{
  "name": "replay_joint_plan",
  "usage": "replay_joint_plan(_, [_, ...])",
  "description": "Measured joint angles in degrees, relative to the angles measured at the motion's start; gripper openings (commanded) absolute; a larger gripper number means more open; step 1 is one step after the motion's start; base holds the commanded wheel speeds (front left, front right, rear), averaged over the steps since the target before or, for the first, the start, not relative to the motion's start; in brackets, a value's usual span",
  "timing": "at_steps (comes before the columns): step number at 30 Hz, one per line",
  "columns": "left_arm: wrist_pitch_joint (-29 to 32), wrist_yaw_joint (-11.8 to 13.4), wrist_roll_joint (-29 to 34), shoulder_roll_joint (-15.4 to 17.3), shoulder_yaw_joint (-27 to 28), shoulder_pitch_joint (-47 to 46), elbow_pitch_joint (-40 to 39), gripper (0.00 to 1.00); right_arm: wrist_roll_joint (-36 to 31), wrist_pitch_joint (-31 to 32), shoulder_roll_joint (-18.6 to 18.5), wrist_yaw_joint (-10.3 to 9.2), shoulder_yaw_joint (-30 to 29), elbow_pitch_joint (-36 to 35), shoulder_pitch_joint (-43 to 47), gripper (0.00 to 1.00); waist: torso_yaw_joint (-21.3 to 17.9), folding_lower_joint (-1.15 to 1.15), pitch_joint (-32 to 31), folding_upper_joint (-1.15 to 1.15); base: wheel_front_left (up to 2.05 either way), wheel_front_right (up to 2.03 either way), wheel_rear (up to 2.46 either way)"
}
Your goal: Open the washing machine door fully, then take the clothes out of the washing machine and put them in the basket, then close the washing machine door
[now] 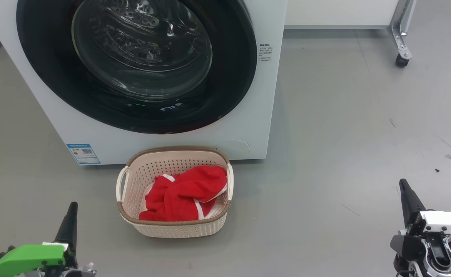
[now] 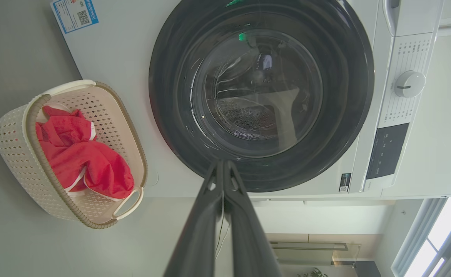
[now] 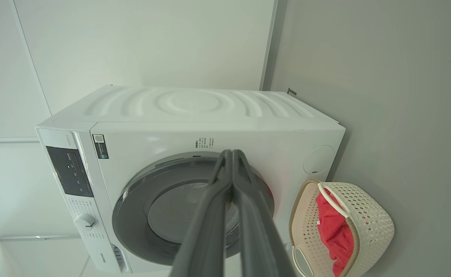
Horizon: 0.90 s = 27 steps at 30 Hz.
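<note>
Head view: the basket (image 1: 173, 223) is laid lengthwise along the washing machine (image 1: 244, 130) front; left gripper (image 1: 73, 206) and right gripper (image 1: 403, 182) are closed, empty, pointed forward.

The room is bright, with soft, even light. The window (image 2: 441, 238) in the left wrist view glows white. Shiny spots sit on the washing machine door (image 1: 141, 50). The basket (image 1: 175, 227) casts a faint shadow on the floor (image 1: 344, 134). Straight lines bend near the edges of both wrist views.
</note>
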Motion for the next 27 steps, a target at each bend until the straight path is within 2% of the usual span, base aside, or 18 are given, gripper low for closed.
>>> replay_joint_plan(27, [0.2, 0.0, 0.0, 0.0, 0.1, -0.1, 0.2, 0.00, 0.0, 0.2, 0.1, 0.01, -0.1, 0.1, 0.0, 0.00, 0.0, 0.00, 0.0, 0.00, 0.00, 0.00, 0.00])
